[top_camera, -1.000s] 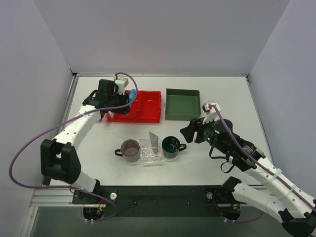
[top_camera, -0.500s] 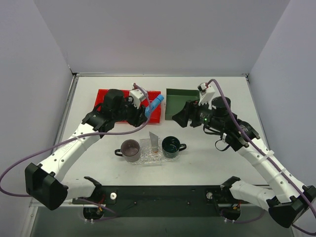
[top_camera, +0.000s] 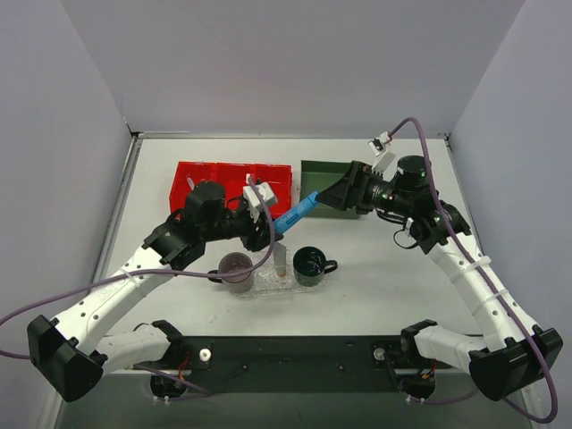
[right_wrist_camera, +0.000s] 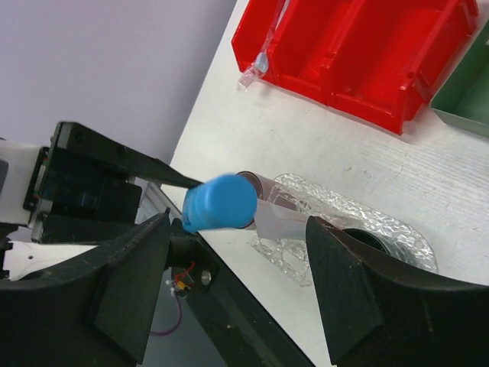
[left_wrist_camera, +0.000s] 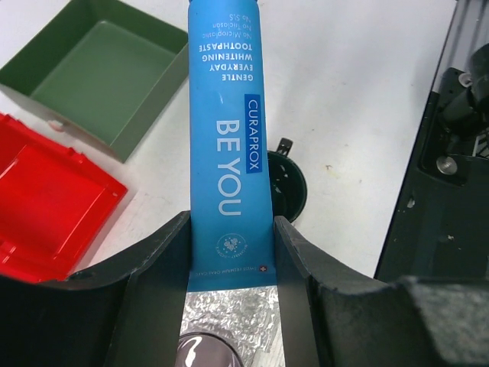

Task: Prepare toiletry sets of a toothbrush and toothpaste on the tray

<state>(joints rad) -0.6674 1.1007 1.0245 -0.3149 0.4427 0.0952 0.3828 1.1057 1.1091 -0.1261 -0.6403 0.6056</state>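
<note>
My left gripper is shut on the flat end of a blue tube. In the left wrist view this tube is printed "BE YOU" and "whitening toothpaste", held between my fingers above the clear bumpy tray. Its round cap end points at my open right gripper and lies in line with the gap between those fingers, untouched. A white tube with an orange-red cap stands on the tray. A wrapped toothbrush shows in the red bin's left compartment.
A purple cup and a dark green cup stand at the tray's two ends. The red three-compartment bin is at the back left. The dark green bin is partly under my right gripper.
My left gripper has carried the blue tube from the red bin towards the front and right, over the tray. My right arm has swung back over the green bin to face the tube.
</note>
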